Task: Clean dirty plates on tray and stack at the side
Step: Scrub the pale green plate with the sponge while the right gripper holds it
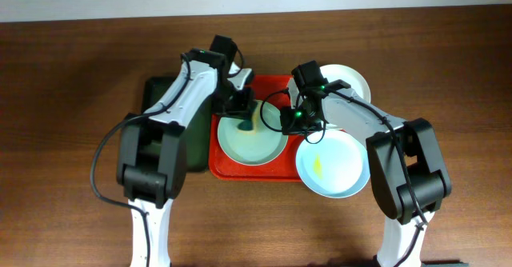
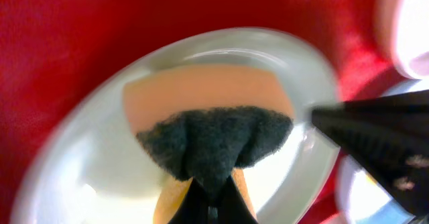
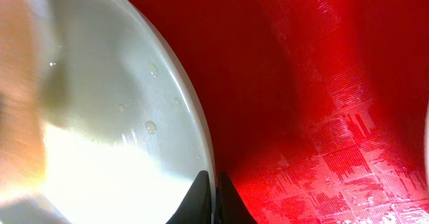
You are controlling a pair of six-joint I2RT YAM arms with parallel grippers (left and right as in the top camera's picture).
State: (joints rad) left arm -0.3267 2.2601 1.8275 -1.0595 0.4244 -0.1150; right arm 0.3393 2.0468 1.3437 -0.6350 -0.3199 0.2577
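A pale mint green plate lies on the red tray. My left gripper is shut on an orange sponge with a dark scouring face, which rests on the inside of that plate. My right gripper is shut on the same plate's right rim, and the right wrist view shows the rim pinched between its fingertips. A pale blue plate with a yellow smear sits half off the tray's right edge. A white plate lies behind the right arm.
A dark green tray lies left of the red tray, partly under my left arm. Brown tabletop surrounds everything. The right gripper's dark fingers show at the right of the left wrist view, close to the sponge.
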